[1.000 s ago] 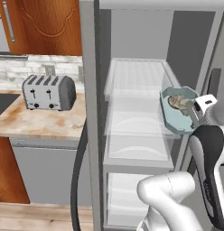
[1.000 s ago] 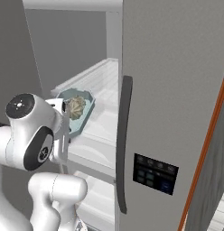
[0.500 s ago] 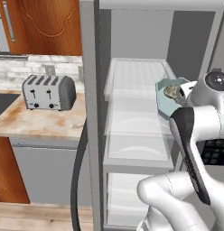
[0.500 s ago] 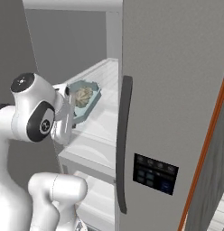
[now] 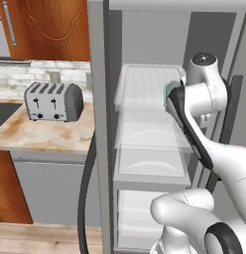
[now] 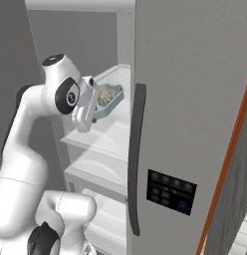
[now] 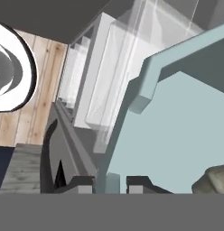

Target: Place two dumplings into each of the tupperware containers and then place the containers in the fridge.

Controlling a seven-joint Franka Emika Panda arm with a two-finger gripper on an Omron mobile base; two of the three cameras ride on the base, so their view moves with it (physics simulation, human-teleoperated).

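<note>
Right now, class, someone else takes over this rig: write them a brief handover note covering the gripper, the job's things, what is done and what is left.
Gripper: shut on the rim of the shallow pale blue-teal tupperware container, one of the fingers on each side of its wall.
Container: held over the pale translucent upper shelf inside the tall grey fridge, door open.
Done: mottled grey-beige dumplings are in it; the exact count is hard to tell.
Left: lower it onto the shelf, release, withdraw. A second container is not accounted for here.
</note>
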